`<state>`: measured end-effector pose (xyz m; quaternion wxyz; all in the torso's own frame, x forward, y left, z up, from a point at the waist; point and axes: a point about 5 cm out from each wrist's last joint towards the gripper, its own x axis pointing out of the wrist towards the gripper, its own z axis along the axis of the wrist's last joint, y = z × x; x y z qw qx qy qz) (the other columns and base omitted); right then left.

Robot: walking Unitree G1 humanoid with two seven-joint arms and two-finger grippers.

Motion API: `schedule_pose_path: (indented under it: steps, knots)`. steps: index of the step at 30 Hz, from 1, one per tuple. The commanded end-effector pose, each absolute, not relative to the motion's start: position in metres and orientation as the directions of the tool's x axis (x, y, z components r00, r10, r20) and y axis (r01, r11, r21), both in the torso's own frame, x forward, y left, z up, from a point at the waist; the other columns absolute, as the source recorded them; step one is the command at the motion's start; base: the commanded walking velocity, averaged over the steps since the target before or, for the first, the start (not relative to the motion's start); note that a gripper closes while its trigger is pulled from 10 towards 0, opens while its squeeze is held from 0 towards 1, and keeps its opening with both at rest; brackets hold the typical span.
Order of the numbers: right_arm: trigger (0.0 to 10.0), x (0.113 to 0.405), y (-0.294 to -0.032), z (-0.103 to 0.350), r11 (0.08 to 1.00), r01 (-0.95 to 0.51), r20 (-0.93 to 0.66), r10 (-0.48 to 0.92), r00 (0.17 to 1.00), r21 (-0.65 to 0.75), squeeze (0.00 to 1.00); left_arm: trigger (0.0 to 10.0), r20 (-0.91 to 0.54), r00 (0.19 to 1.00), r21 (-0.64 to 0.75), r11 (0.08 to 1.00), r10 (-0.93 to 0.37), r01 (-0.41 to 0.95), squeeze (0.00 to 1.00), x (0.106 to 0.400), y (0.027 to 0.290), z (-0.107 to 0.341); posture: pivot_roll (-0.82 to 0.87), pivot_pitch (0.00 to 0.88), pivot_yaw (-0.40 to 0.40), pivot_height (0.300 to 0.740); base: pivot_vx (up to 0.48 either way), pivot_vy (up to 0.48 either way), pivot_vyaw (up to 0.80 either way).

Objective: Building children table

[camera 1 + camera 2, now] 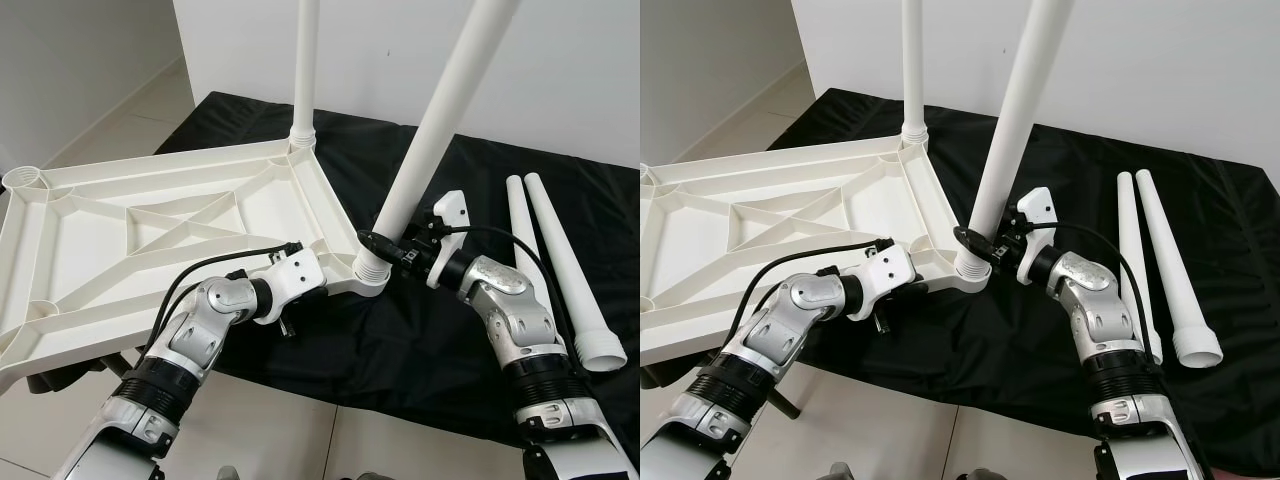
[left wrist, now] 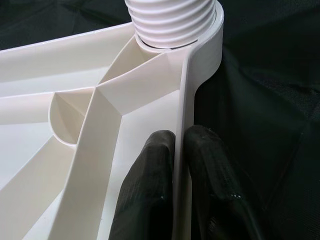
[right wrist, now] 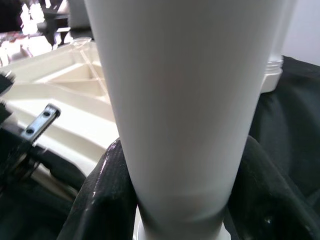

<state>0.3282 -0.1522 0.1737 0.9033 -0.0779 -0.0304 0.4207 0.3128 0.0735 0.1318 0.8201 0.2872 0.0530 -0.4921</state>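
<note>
Tabletop (image 1: pixel 150 215), white and made of plastic, lay upside down with its ribbed underside facing up, partly on a black cloth (image 1: pixel 420 330) and partly sticking out over the pale floor (image 1: pixel 270 430). Each corner had a round socket. The far corner socket held a white leg (image 1: pixel 305 60) that stood straight up. The near corner socket (image 1: pixel 368 272) held a second leg (image 1: pixel 440 120), and that one leaned over to the right.

The right gripper (image 1: pixel 392 247) was squeezed shut around the leaning leg just above its ribbed end, with one black finger (image 3: pixel 107 195) on each side of it. The left gripper (image 2: pixel 181 175) was pinched on the thin side wall of the tabletop close to that same socket, one finger inside the wall and one outside.

The corner socket at the far left (image 1: pixel 24 179) was open with nothing in it.

Two more white legs (image 1: pixel 560 260) lay side by side on the cloth to the right, well apart from the tabletop.
</note>
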Motion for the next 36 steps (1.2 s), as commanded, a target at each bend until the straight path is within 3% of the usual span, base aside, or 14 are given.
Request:
schedule_pose_path:
  steps: [1,27,36]
  knots:
    - [10.0,0.326,-0.148,0.154,0.606,-0.785,-0.095,0.780,0.618,-0.128,0.00,10.0,-0.349,0.500,0.425,0.341,-0.793,0.838,0.00,0.310,0.068,0.136,-0.03,0.034,-0.026,0.740,0.000,0.000,0.00]
    - [10.0,0.337,-0.146,0.144,0.585,-0.806,-0.121,0.797,0.591,-0.089,0.00,10.0,-0.341,0.497,0.428,0.339,-0.798,0.838,0.00,0.305,0.068,0.139,-0.02,0.048,-0.028,0.740,0.000,0.000,0.00]
    - [10.0,0.336,-0.146,0.135,0.622,-0.781,-0.116,0.773,0.624,-0.056,0.00,10.0,-0.338,0.494,0.427,0.337,-0.801,0.839,0.00,0.304,0.066,0.139,-0.03,0.052,-0.025,0.740,0.000,0.000,0.00]
